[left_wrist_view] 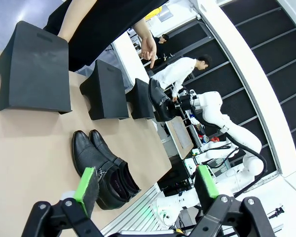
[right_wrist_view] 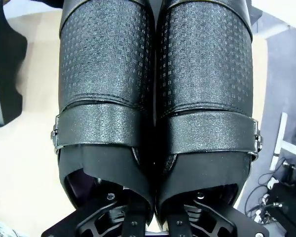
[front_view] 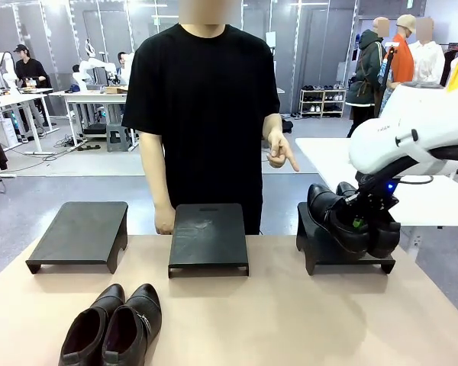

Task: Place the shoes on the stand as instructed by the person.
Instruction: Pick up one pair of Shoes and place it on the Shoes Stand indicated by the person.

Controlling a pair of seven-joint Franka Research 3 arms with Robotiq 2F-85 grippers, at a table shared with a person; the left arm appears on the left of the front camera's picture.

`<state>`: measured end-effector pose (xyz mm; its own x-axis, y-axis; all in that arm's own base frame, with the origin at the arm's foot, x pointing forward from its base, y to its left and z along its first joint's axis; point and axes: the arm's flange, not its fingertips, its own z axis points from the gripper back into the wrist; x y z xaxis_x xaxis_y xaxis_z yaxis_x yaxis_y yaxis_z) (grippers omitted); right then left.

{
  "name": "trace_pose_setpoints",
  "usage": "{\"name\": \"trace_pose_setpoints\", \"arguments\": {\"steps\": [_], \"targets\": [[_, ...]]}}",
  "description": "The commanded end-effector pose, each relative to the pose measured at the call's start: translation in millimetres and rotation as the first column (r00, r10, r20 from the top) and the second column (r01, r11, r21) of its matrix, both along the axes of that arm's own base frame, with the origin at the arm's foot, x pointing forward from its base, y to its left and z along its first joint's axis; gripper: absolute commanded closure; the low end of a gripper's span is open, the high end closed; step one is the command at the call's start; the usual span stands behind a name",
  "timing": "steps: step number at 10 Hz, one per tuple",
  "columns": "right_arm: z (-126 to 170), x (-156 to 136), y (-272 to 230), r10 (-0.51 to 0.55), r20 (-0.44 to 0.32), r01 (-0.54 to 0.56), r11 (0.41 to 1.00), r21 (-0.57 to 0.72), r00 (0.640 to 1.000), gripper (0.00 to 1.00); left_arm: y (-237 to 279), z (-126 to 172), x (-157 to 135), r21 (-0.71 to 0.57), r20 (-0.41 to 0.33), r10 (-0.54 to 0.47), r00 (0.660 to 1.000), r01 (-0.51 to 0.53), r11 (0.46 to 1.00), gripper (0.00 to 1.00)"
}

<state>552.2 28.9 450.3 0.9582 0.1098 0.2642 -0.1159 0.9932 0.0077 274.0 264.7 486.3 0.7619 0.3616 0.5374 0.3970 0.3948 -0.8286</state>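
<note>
The right fingers [front_view: 357, 222] were shut tight on one pair of shoes [front_view: 337, 219], toes tipped up against the right-hand stand [front_view: 314, 258], left fingers [left_wrist_view: 87, 184] wide open and empty, and released that steep, the pair could well have slid off

Three black stands [front_view: 208, 232]. Four black shoes, two pairs: near pair [front_view: 111, 324], far pair [front_view: 349, 221]. One person [front_view: 202, 114] at the table, others in the background.
</note>
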Motion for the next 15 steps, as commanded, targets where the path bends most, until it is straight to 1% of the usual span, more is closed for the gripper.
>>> {"name": "trace_pose_setpoints", "arguments": {"steps": [1, 4, 6, 10, 12, 14, 15], "targets": [[-2.3, 15.3, -0.2, -0.002, 0.073, 0.002, 1.000, 0.000, 0.997, 0.92, 1.7, 1.3, -1.7, 0.004, 0.009, -0.014, 1.000, 0.014, 1.000, 0.00], [-24.3, 29.6, -4.7, -0.033, 0.111, 0.032, 0.999, 0.011, 0.993, 0.92, 1.7, 1.3, -1.7, 0.004, 0.009, -0.014, 1.000, 0.014, 1.000, 0.00], [-30.4, 36.3, -8.4, -0.039, 0.166, 0.039, 0.999, 0.000, 0.985, 0.92, 1.7, 1.3, -1.7, 0.004, 0.009, -0.014, 1.000, 0.014, 1.000, 0.00], [-38.4, 37.4, -7.6, -0.046, 0.152, 0.045, 0.999, 0.007, 0.987, 0.92, 1.7, 1.3, -1.7, 0.004, 0.009, -0.014, 1.000, 0.014, 1.000, 0.00], [-39.9, 38.8, -10.5, -0.057, 0.166, 0.055, 0.998, 0.021, 0.985, 0.92, 1.7, 1.3, -1.7, 0.004, 0.009, -0.014, 1.000, 0.014, 1.000, 0.00], [-43.4, 40.4, -13.6, -0.070, 0.159, 0.065, 0.997, 0.038, 0.985, 0.92, 1.7, 1.3, -1.7, 0.004, 0.009, -0.014, 1.000, 0.014, 1.000, 0.00], [-43.4, 39.7, -14.6, -0.071, 0.158, 0.065, 0.997, 0.044, 0.985, 0.85, 1.7, 1.3, -1.7, 0.004, 0.009, -0.014, 1.000, 0.014, 1.000, 0.00]]}}
